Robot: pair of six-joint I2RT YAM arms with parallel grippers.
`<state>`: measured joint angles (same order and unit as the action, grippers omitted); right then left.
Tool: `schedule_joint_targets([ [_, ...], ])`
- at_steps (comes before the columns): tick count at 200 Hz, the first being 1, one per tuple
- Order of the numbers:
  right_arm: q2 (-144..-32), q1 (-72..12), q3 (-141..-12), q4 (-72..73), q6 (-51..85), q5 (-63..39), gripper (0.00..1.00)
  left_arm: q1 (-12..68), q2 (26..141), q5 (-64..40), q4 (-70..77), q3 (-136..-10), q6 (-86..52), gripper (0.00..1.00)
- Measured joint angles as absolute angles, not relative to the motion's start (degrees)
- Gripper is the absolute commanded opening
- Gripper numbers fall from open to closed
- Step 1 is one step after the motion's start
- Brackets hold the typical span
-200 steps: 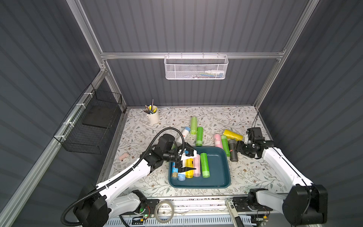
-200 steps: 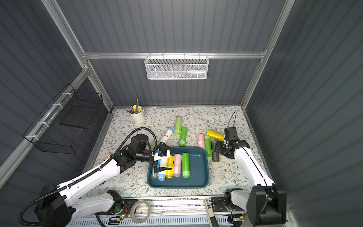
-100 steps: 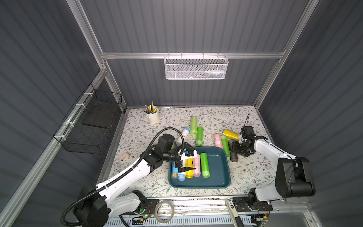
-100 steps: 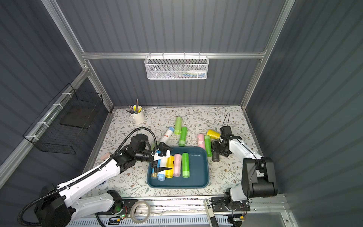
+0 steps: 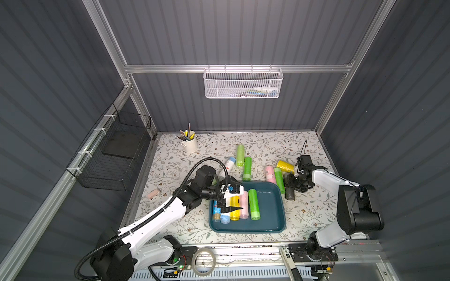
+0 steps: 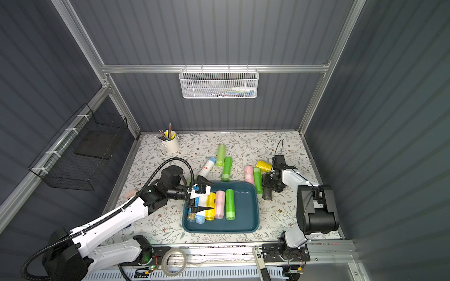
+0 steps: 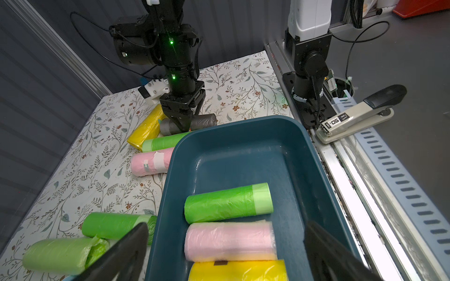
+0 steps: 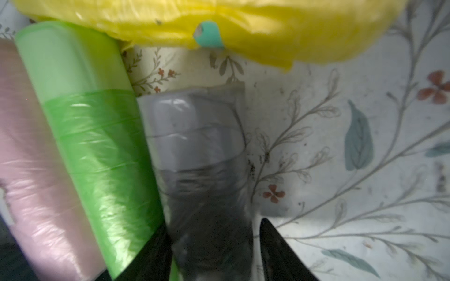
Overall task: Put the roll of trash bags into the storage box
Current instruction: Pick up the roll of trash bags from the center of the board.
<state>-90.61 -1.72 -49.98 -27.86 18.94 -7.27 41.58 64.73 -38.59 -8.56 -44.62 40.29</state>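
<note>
Right gripper straddles the dark grey roll of trash bags across its long axis; whether clamped cannot be told. Roll lies just outside the storage box, which sits leftward of it.

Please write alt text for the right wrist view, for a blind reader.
The right gripper's black fingers straddle a dark gray roll lying on the floral table. A green roll lies alongside it, then a pink roll, and a yellow roll lies crosswise beyond them.

Top views sharp, evenly lit; right wrist view blurred at close range
</note>
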Motion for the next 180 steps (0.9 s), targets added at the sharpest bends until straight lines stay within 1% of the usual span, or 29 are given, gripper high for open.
schedule_joint_targets([
  [13,-90.8,-1.5,-50.0,-27.9,18.8,-7.2,0.53,41.6,64.7,-38.6,-8.5,-44.6,40.3,1.0],
  [50,-90.5,-0.9,-49.9,-28.1,18.8,-7.3,0.5,41.6,64.7,-38.6,-8.6,-44.6,40.8,1.0],
  [73,-89.8,-0.8,-49.9,-29.3,18.7,-7.0,0.46,41.6,64.7,-38.6,-8.7,-44.6,40.9,1.0],
  [117,-85.1,-0.7,-49.3,-31.9,18.6,-6.4,0.44,41.6,64.7,-38.5,-8.8,-44.6,41.3,1.0],
  [180,-77.5,-0.4,-47.9,-34.7,18.6,-6.5,0.44,41.6,63.5,-38.1,-9.0,-44.6,41.5,1.0],
])
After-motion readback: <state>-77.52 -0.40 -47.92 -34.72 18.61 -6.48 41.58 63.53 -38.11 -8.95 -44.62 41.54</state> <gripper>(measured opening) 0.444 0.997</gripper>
